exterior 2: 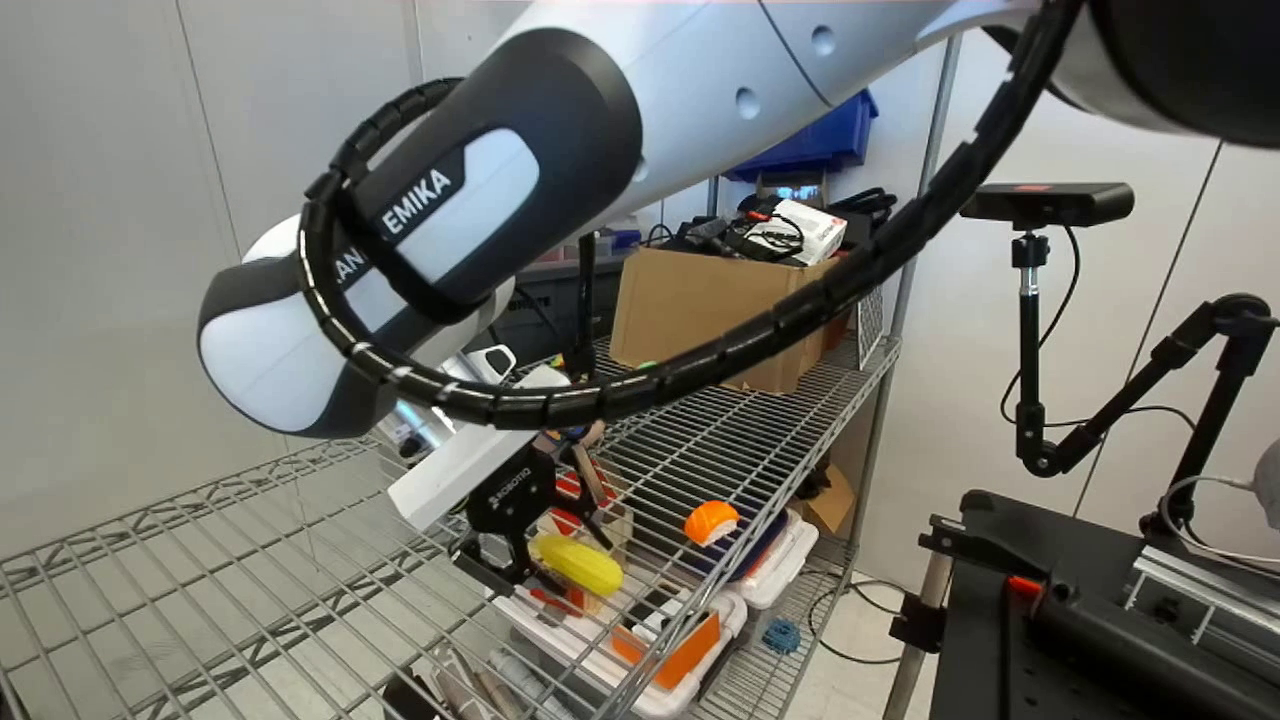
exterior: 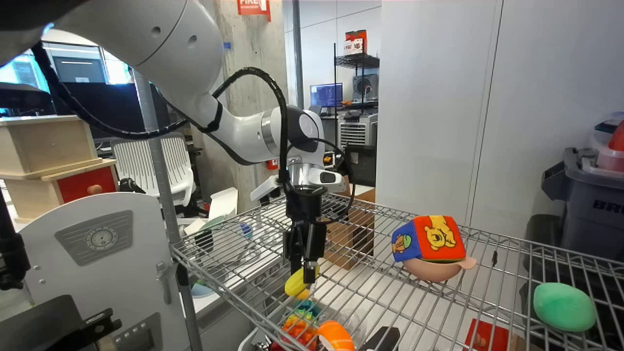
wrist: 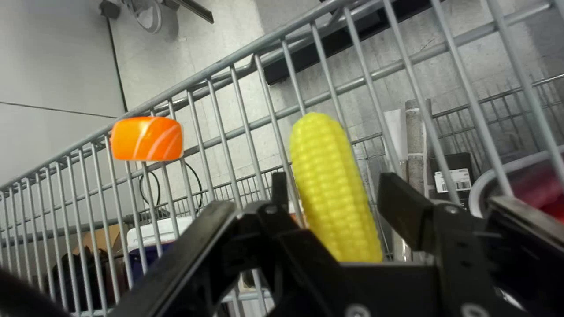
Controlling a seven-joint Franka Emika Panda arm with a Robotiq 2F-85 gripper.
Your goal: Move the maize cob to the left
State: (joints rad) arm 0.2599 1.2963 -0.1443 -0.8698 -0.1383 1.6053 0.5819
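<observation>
Alignment seemed in hand: the black hinged tool [wrist: 335, 194] stood, jaws apart, astride the yellow, oblong, plastic-looking maize cob [wrist: 331, 182] on the silver wire surface [exterior 2: 770, 430]; withdrawing seemed called for next.

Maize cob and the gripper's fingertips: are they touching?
Apart. The wrist view shows a gap on each side, between the maize cob and the fingertips.
</observation>
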